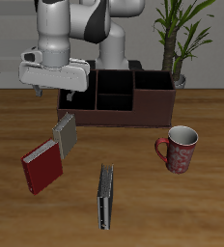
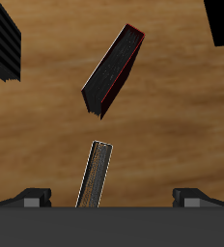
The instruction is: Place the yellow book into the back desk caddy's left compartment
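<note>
The yellow book (image 1: 66, 134), small with a grey cover, stands tilted on the table in front of the caddy's end. In the wrist view it shows edge-on (image 2: 97, 174) with tan striped pages. The back desk caddy (image 1: 124, 114) is a long maroon box with black compartments at the table's back. My gripper (image 1: 54, 96) hangs open and empty above the table, just behind and above the yellow book, beside the caddy's end. Its fingertips (image 2: 32, 198) show in the wrist view, with the yellow book between them lower down. The gripper hides the caddy's near end section.
The larger red book (image 1: 42, 166) leans next to the yellow book, nearer the table's front edge; it also shows in the wrist view (image 2: 114, 68). A dark grey-black book (image 1: 105, 196) stands near the front edge. A red patterned mug (image 1: 179, 148) stands in front of the caddy's other end.
</note>
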Robot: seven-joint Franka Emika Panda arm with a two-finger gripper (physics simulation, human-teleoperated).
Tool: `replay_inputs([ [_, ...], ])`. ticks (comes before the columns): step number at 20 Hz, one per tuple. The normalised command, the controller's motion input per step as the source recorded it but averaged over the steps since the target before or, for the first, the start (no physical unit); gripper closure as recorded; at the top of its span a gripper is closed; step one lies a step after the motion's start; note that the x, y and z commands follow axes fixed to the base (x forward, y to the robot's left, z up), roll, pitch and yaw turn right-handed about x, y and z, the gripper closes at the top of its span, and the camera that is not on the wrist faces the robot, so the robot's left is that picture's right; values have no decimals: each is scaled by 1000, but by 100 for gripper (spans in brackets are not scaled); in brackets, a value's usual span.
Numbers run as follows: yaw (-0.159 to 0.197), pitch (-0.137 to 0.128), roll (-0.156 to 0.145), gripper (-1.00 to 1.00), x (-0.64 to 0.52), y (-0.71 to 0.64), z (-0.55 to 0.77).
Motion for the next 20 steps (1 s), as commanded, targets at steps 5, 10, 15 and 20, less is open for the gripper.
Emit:
replay_inputs([
  [5,-29,2,6,-100,115,2,-194],
  [10,-24,16,30,-100,70,-7,-266],
  [15,-39,7,-4,-100,11,6,-214],
  [20,-42,5,-9,-100,-1,-1,-286],
])
